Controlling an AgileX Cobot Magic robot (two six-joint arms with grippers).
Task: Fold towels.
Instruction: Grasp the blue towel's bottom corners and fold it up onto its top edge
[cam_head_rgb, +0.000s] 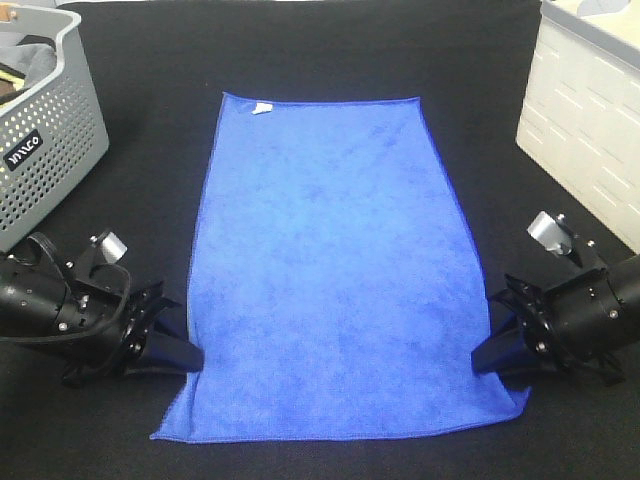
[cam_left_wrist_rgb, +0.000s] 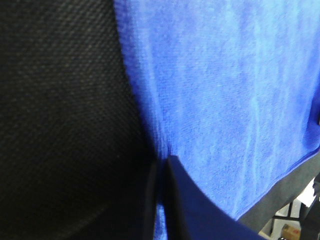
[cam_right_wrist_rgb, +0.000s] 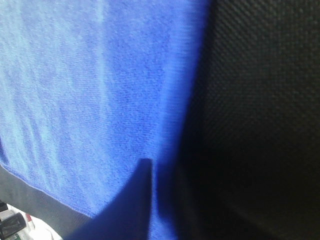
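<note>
A blue towel (cam_head_rgb: 330, 270) lies flat and spread out on the black table, its long side running away from me. A small white label (cam_head_rgb: 262, 108) sits at its far left corner. My left gripper (cam_head_rgb: 192, 358) is low on the table at the towel's left edge, near the front corner. In the left wrist view (cam_left_wrist_rgb: 162, 170) its fingers are closed together on the towel (cam_left_wrist_rgb: 225, 100) edge. My right gripper (cam_head_rgb: 482, 362) is at the towel's right edge near the front. In the right wrist view (cam_right_wrist_rgb: 160, 170) it is pinched on the towel (cam_right_wrist_rgb: 90, 90) edge.
A grey perforated basket (cam_head_rgb: 45, 130) with cloth inside stands at the back left. A white slotted crate (cam_head_rgb: 585, 110) stands at the back right. Black table surface (cam_head_rgb: 330, 50) shows around the towel.
</note>
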